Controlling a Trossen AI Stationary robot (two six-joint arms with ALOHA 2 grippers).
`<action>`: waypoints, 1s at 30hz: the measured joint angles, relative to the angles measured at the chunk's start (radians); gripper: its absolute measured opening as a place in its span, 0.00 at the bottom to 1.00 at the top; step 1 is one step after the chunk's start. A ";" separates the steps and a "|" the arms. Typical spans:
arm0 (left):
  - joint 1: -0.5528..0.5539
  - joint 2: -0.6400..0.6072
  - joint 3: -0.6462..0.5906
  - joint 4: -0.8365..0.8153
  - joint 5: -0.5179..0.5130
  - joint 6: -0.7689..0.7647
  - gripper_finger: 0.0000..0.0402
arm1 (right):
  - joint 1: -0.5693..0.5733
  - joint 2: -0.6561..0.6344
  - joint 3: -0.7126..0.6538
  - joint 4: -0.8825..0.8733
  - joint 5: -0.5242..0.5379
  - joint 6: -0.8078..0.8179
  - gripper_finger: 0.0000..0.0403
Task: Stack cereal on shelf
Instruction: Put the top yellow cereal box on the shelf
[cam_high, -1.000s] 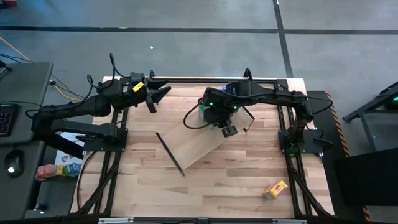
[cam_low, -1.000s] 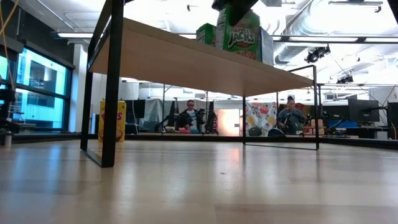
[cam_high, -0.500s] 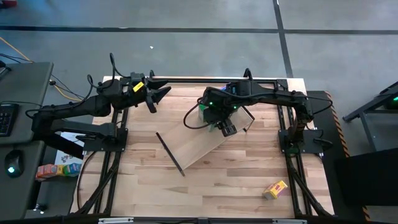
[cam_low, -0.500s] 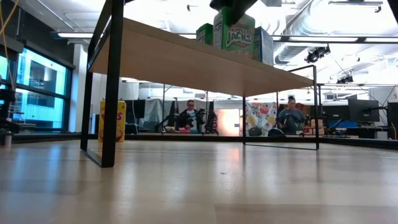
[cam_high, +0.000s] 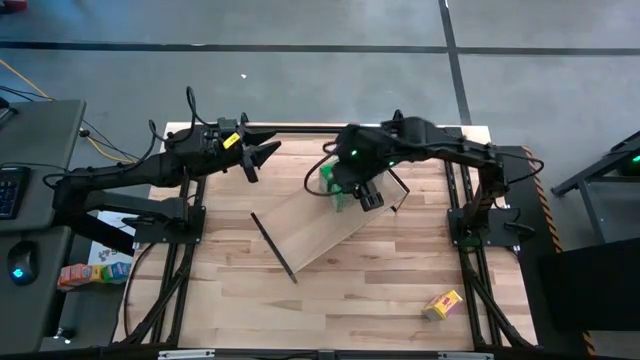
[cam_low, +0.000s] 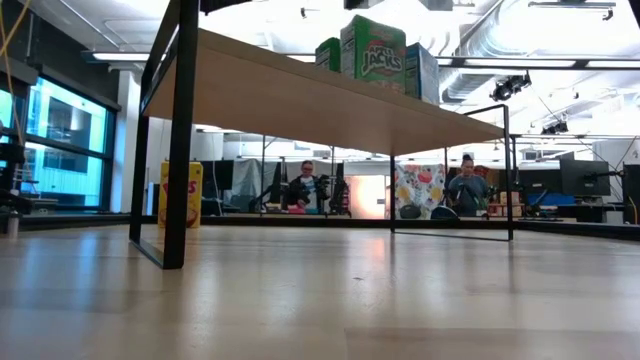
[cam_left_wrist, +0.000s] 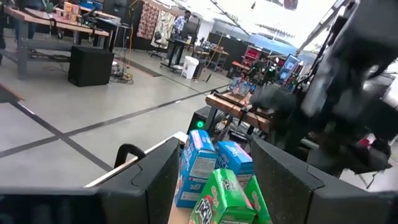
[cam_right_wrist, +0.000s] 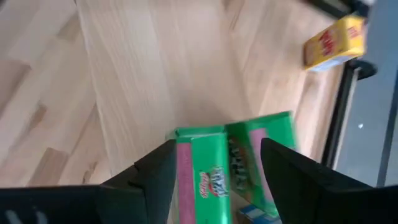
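Right wrist view: green cereal box apparently between open right jaws.

Shelf: pale plywood, black end bracket. Green cereal boxes carry pink side panels; green box has white "Apple Jacks" lettering. Blue boxes behind. Yellow box, red print, on plank-striped tabletop. Arms dark.

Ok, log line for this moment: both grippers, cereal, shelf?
right gripper open above green cereal box | box standing on shelf | left gripper open, waiting off shelf | yellow box on tabletop
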 joint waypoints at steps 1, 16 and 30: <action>0.000 -0.003 0.000 0.004 0.000 0.000 0.47 | 0.000 0.000 0.033 -0.014 -0.001 0.008 0.52; 0.000 -0.090 0.000 0.048 0.111 0.097 0.47 | -0.190 -0.314 -0.206 0.063 -0.160 0.342 0.52; 0.000 -0.089 0.000 0.048 0.112 0.158 0.47 | -0.216 -0.853 -1.071 1.110 -0.108 0.735 0.52</action>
